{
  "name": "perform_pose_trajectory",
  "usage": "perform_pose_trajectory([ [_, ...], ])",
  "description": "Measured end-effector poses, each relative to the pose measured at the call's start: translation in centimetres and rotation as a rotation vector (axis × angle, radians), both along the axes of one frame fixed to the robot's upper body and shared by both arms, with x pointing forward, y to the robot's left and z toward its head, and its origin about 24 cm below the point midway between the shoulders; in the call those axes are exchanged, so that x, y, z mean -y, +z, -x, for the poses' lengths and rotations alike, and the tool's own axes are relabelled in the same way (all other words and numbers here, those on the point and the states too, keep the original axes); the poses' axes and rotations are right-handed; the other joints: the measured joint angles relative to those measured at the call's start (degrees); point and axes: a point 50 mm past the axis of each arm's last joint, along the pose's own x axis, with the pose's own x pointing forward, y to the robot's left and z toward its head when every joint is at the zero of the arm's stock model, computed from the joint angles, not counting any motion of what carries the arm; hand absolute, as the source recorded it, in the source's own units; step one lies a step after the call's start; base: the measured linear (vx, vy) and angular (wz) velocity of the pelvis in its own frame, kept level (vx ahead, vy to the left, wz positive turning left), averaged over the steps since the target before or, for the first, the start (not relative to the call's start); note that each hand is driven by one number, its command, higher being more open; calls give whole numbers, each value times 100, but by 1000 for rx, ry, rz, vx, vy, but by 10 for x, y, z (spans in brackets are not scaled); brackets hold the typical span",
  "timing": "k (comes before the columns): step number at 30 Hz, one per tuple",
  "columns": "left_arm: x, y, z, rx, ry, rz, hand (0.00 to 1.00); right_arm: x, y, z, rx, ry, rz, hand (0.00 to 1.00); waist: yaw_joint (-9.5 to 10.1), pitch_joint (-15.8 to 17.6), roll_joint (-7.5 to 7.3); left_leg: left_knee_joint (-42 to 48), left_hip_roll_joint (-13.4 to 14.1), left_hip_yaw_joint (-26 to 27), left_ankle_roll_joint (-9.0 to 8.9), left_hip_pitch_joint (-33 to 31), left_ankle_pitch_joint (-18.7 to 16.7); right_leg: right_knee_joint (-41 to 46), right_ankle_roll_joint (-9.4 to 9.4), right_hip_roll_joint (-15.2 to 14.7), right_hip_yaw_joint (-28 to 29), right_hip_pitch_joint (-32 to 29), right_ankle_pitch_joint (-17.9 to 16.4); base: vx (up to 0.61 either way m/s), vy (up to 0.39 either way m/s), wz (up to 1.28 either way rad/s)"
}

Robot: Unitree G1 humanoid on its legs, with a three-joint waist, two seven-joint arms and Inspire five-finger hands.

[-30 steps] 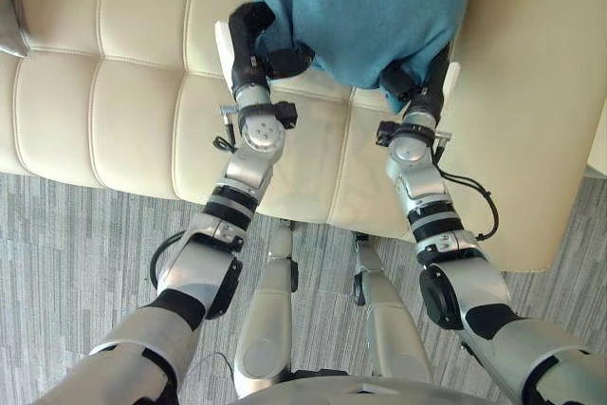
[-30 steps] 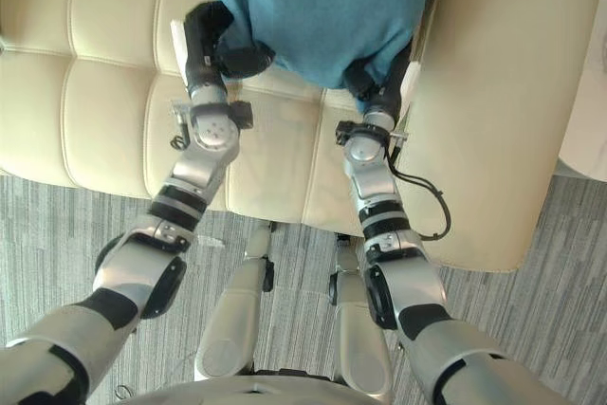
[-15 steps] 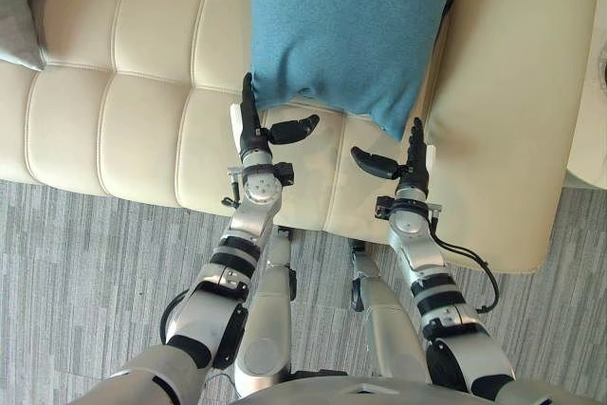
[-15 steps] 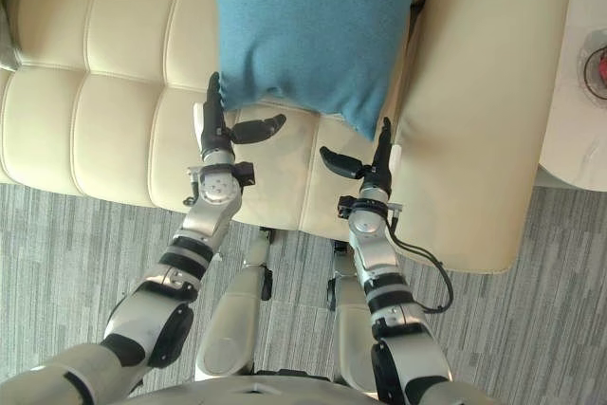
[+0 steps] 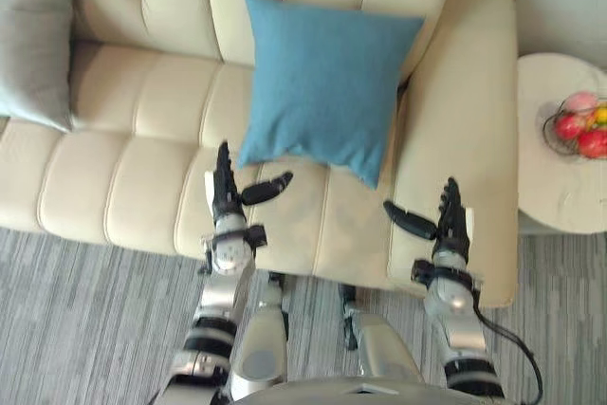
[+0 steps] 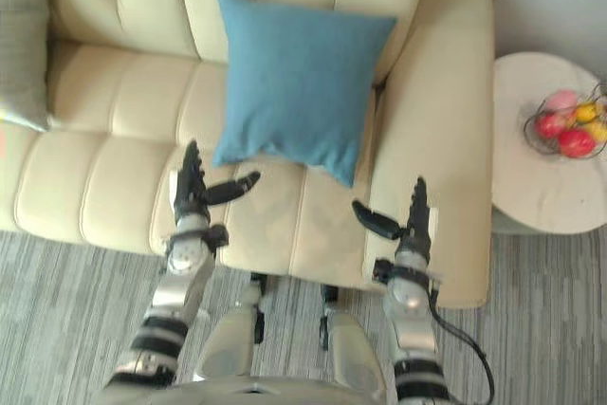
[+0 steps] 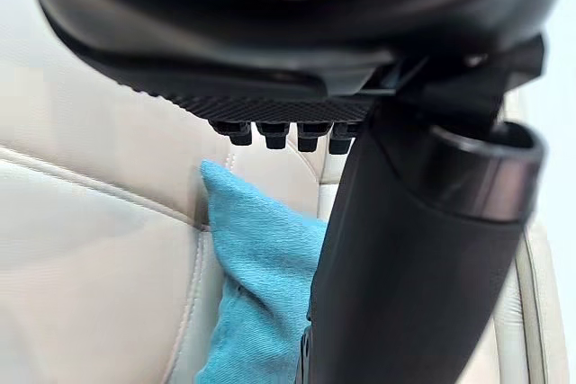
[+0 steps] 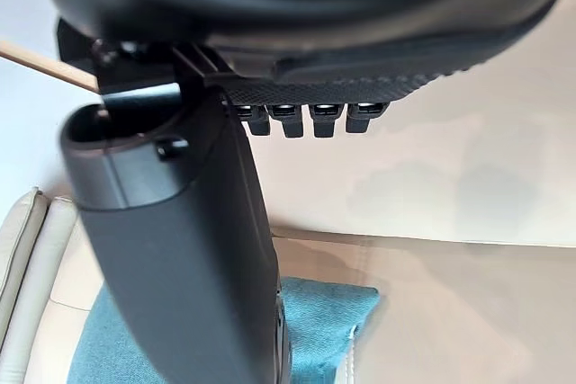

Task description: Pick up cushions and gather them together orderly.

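One big cream sofa (image 5: 133, 139) carries both cushions: we see the blue cushion (image 5: 327, 82) leaning upright on the backrest beside the right armrest, and the grey cushion (image 5: 33, 45) well apart at the left end. Our left hand (image 5: 226, 194) hovers over the seat just below the blue cushion and our right hand (image 5: 450, 225) by the armrest, both spread with straight fingers and thumbs out, clear of the cushion.

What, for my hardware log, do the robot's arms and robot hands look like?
The left arm and right arm are silver-grey with black bands. The left robot hand and right robot hand are dark, slim-fingered, each with a white side strip.
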Motion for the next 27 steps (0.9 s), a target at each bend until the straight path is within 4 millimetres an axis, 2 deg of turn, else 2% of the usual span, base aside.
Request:
perform_pose_trajectory([
  [3,-2,-25,29,-106,-4,24,100,-4,-17,17,-83,41,-27,100,3,-153,-3,0,17,82,12,289,-102,-91,7,-1,7,303,-47,90,-14,-8],
  [5,-2,-46,48,-205,-35,18,100,-10,-35,29,-170,79,-54,100,9,-412,1,48,28,105,-21,430,-204,-159,-7,-3,-8,502,-37,73,-2,-3],
  [8,0,-72,65,-339,-72,29,100,-17,-54,39,-265,128,-89,100,18,-654,49,158,22,153,-21,608,-349,-217,-4,-18,-28,743,-39,59,2,-6],
  [11,0,-89,78,-432,-92,22,100,-21,-65,46,-323,150,-112,100,17,-789,88,182,11,168,-7,710,-389,-266,11,-36,-28,866,-49,3,5,-2],
  [15,-10,-113,102,-580,-60,22,100,-23,-86,63,-441,147,-145,100,17,-927,63,181,10,214,0,850,-398,-304,32,-48,-21,995,-73,-19,10,-4],
  [19,-17,-123,119,-664,-29,16,100,-22,-96,73,-501,128,-161,100,40,-934,54,211,26,382,9,944,-440,-304,31,-113,-99,1021,-100,-45,28,-23],
  [20,-19,-126,125,-686,-26,15,100,-21,-97,74,-506,120,-166,100,62,-933,45,322,36,518,8,945,-523,-287,112,-170,-173,997,-50,-42,53,-48],
  [22,-21,-129,128,-707,-14,19,100,-21,-99,75,-515,106,-177,100,63,-915,17,626,58,657,8,887,-713,-164,125,-171,-70,949,-41,-42,49,-42],
  [24,-25,-128,125,-701,6,19,100,-23,-99,72,-511,99,-195,100,75,-909,-30,1054,110,742,43,678,-914,-62,161,-168,-25,832,-62,-66,40,-26],
  [26,-25,-124,115,-674,3,18,100,-23,-99,69,-502,75,-207,100,46,-873,-102,1448,145,897,171,400,-1017,33,289,-215,-118,733,-125,-68,42,4],
  [27,-25,-122,110,-657,7,19,100,-23,-98,66,-499,67,-205,100,79,-843,-93,1515,219,909,223,338,-1059,432,240,-310,-492,629,-288,-39,21,9],
])
